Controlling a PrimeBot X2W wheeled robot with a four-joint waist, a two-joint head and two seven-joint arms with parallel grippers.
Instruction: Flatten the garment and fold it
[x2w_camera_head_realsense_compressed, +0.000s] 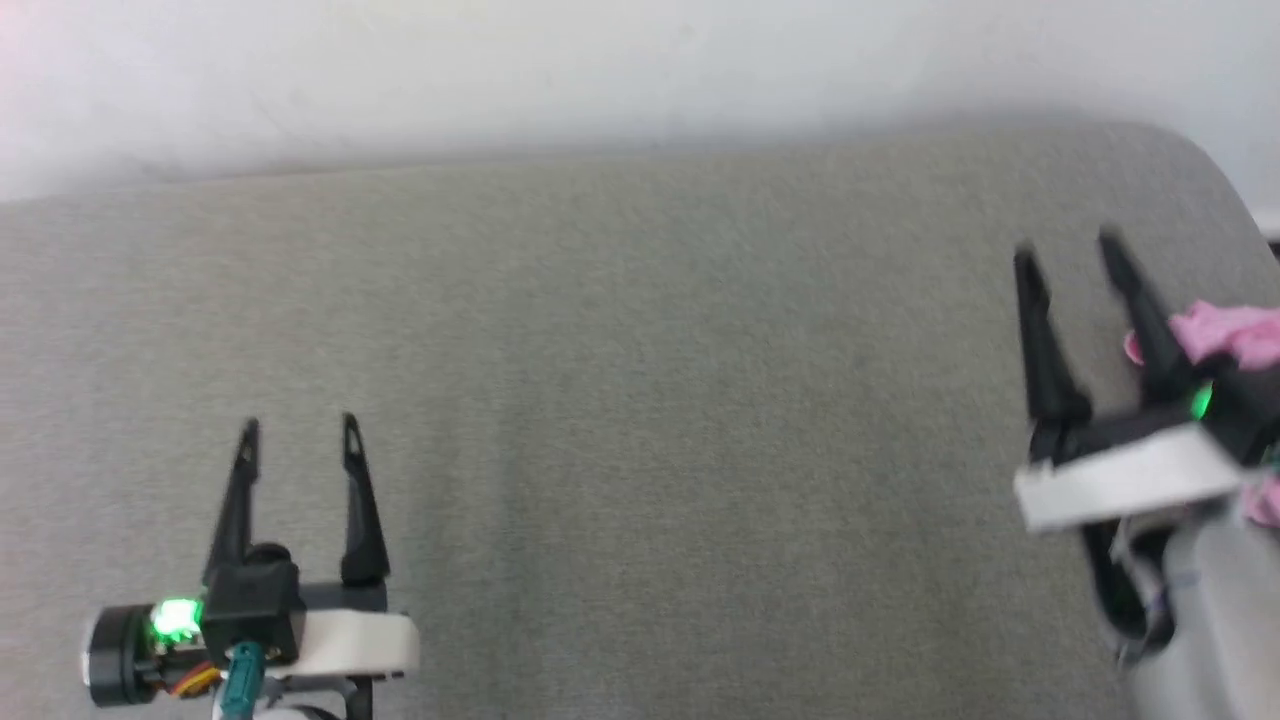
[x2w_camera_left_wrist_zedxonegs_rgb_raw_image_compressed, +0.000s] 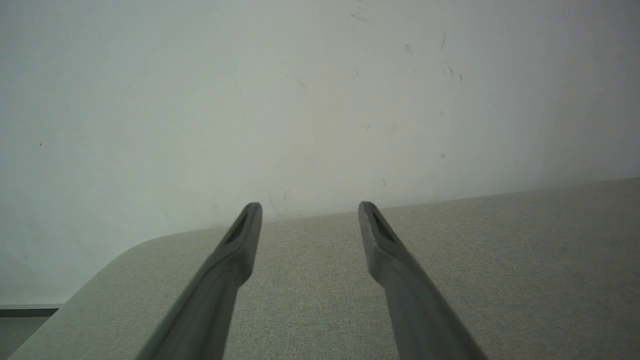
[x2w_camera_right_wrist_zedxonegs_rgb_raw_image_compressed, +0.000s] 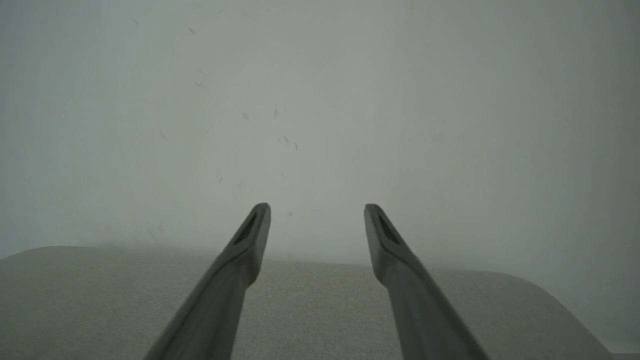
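Note:
The pink garment (x2w_camera_head_realsense_compressed: 1228, 332) lies bunched at the far right edge of the head view, partly cut off by the frame and partly behind my right arm. My right gripper (x2w_camera_head_realsense_compressed: 1068, 246) hangs open just left of it, fingers pointing toward the wall, nothing between them. My left gripper (x2w_camera_head_realsense_compressed: 299, 428) stands open at the lower left over bare grey fabric, far from the garment. In the left wrist view my left gripper (x2w_camera_left_wrist_zedxonegs_rgb_raw_image_compressed: 309, 205) has nothing between its spread fingers. In the right wrist view my right gripper (x2w_camera_right_wrist_zedxonegs_rgb_raw_image_compressed: 317, 206) is likewise open and bare.
A grey fabric-covered table (x2w_camera_head_realsense_compressed: 640, 400) spans the head view, with a rounded far right corner (x2w_camera_head_realsense_compressed: 1190, 150). A white wall (x2w_camera_head_realsense_compressed: 600, 70) rises right behind its far edge. The table's rounded left corner (x2w_camera_left_wrist_zedxonegs_rgb_raw_image_compressed: 125, 255) appears in the left wrist view.

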